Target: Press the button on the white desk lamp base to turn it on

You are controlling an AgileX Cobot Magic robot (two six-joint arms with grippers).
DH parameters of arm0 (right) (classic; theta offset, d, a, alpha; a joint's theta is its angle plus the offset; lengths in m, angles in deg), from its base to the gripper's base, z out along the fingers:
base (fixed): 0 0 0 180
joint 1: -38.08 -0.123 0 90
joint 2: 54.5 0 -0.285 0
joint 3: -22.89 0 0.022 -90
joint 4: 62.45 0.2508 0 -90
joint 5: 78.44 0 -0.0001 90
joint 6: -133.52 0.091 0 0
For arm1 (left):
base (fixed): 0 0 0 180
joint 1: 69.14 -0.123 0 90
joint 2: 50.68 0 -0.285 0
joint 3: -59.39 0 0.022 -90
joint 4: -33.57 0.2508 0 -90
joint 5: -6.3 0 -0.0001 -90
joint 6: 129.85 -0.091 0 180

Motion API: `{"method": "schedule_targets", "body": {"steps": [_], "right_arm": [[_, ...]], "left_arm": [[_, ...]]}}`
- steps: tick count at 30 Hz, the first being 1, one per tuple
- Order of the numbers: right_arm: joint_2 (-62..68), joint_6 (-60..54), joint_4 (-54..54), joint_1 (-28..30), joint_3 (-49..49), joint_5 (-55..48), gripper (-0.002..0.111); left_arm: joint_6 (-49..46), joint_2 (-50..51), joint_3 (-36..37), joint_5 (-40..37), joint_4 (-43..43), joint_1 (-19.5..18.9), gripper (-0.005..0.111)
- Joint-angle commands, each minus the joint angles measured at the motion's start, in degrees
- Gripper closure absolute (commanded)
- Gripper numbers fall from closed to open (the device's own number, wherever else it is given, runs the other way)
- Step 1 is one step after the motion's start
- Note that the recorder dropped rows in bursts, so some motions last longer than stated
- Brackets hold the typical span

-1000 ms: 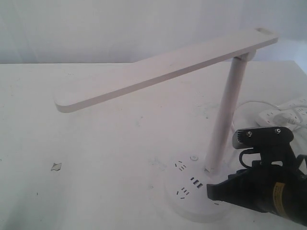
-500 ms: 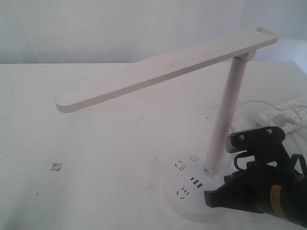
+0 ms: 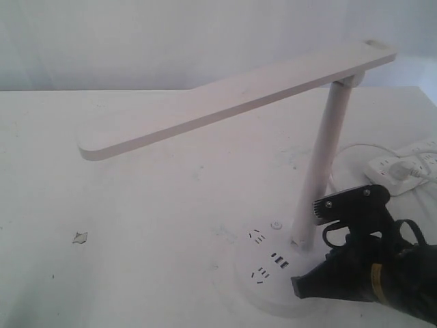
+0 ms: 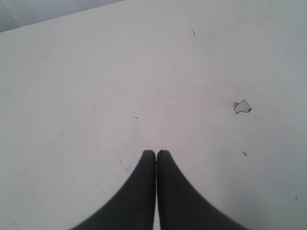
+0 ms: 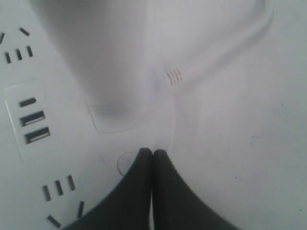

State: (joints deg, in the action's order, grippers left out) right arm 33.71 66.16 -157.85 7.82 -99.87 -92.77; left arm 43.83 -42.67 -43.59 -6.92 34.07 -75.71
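Note:
The white desk lamp stands at the table's right front, its flat bar head reaching left from a slim stem. Its round lamp base shows pin sockets, USB ports and a small round button behind them. My right gripper is shut and low over the base's right front edge. In the right wrist view its tips partly cover a second round button close to the stem foot. My left gripper is shut over bare table, holding nothing.
A white power strip with a plugged cable lies at the right rear. The lamp's cord leaves the base toward it. A small grey scrap lies on the white table at the left.
My right gripper has moved down over the last second, closing in on the lamp base near the stem. The lamp itself has not moved.

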Motion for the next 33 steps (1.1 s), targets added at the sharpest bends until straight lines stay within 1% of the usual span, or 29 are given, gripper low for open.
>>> {"method": "schedule_targets", "body": {"steps": [1, 4, 11, 14, 20, 26, 29, 33], "right_arm": [[0.84, -0.41, 0.33, 0.03, -0.96, 4.52, 0.108], [0.84, -0.41, 0.28, 0.03, -1.45, 6.22, 0.108], [0.84, -0.41, 0.28, 0.03, -1.48, 3.00, 0.108], [0.84, -0.41, 0.28, 0.03, -1.48, 3.31, 0.108], [-2.61, -1.06, 0.28, 0.03, -1.16, 8.21, 0.108], [-14.57, -1.06, 0.28, 0.03, 1.37, 9.07, 0.108], [-23.37, -1.51, 0.28, 0.03, 3.22, 9.07, 0.108], [-38.16, -2.19, 0.28, 0.03, 5.26, 9.22, 0.108]], "left_arm": [[0.06, -0.22, 0.19, -0.04, -0.07, -0.03, 0.107], [0.06, -0.22, 0.19, -0.04, -0.07, -0.03, 0.107], [0.06, -0.22, 0.19, -0.04, -0.07, -0.03, 0.107], [0.06, -0.22, 0.19, -0.04, -0.07, -0.03, 0.107], [0.06, -0.22, 0.19, -0.04, -0.07, -0.03, 0.107], [0.06, -0.22, 0.19, -0.04, -0.07, -0.03, 0.107], [0.06, -0.22, 0.19, -0.04, -0.07, -0.03, 0.107], [0.06, -0.22, 0.19, -0.04, -0.07, -0.03, 0.107]]}}
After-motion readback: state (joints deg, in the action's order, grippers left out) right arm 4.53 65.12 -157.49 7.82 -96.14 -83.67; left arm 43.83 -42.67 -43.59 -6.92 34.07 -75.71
